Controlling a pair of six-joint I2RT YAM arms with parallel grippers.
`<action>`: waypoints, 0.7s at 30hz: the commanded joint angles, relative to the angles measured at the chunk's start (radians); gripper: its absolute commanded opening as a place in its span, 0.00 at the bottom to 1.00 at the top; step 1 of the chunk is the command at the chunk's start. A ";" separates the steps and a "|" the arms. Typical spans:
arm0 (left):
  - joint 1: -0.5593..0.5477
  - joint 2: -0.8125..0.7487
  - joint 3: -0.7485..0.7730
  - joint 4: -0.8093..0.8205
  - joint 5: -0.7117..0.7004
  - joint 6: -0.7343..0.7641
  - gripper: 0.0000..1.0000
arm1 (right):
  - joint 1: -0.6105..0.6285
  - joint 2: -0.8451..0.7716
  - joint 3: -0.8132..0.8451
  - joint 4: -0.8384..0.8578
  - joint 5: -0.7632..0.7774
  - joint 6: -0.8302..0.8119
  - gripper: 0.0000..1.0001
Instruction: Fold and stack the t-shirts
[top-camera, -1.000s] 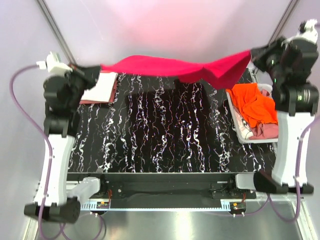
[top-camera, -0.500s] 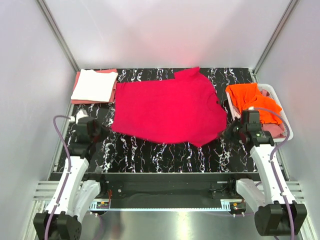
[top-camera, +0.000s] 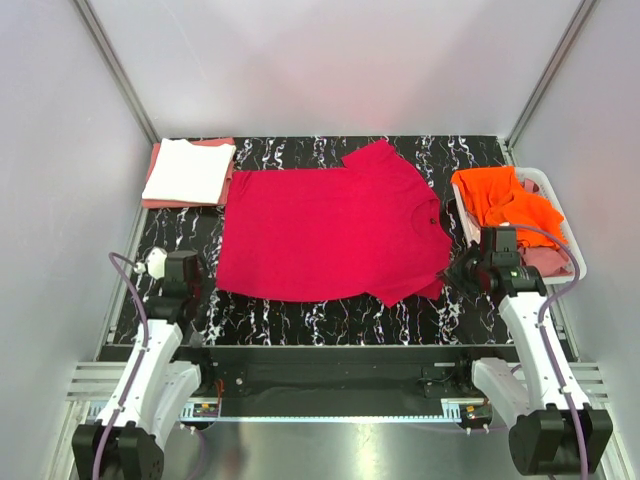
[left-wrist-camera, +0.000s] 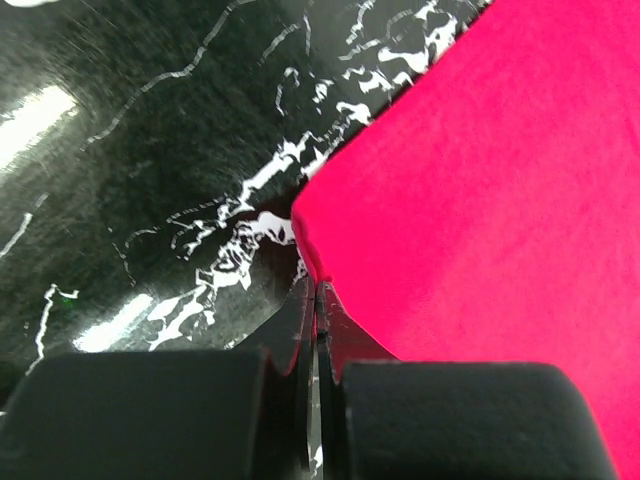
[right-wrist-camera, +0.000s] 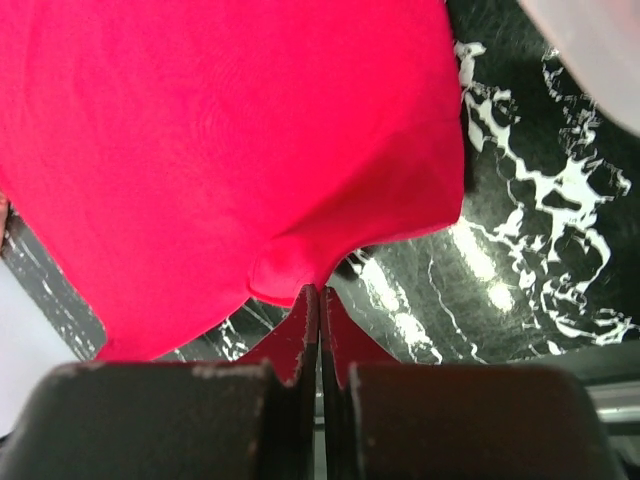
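A crimson-red t-shirt (top-camera: 330, 232) lies spread flat on the black marbled table (top-camera: 330, 310), one sleeve pointing to the back. My left gripper (top-camera: 208, 284) is shut on its near left corner; the left wrist view (left-wrist-camera: 318, 290) shows the cloth (left-wrist-camera: 480, 180) pinched between the tips. My right gripper (top-camera: 452, 270) is shut on its near right edge; the right wrist view (right-wrist-camera: 320, 292) shows the cloth (right-wrist-camera: 230, 140) bunched at the tips. A folded white t-shirt (top-camera: 188, 168) lies on a folded salmon-pink one (top-camera: 228, 182) at the back left.
A white perforated basket (top-camera: 562, 228) stands at the right edge and holds a crumpled orange t-shirt (top-camera: 505, 200) and a pink one (top-camera: 552, 260). Grey walls enclose the table on three sides.
The red shirt was stretched in the air between both raised grippers. Both arms have come down and back toward the near edge, and the shirt now lies flat on the table.
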 joint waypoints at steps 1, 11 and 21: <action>0.005 0.050 0.068 0.069 -0.080 -0.003 0.00 | 0.001 0.043 0.016 0.090 0.060 -0.025 0.00; 0.006 0.340 0.172 0.175 -0.100 -0.063 0.00 | 0.001 0.463 0.272 0.143 0.111 -0.234 0.00; 0.005 0.598 0.330 0.216 -0.090 -0.030 0.00 | 0.001 0.614 0.458 0.112 0.154 -0.326 0.00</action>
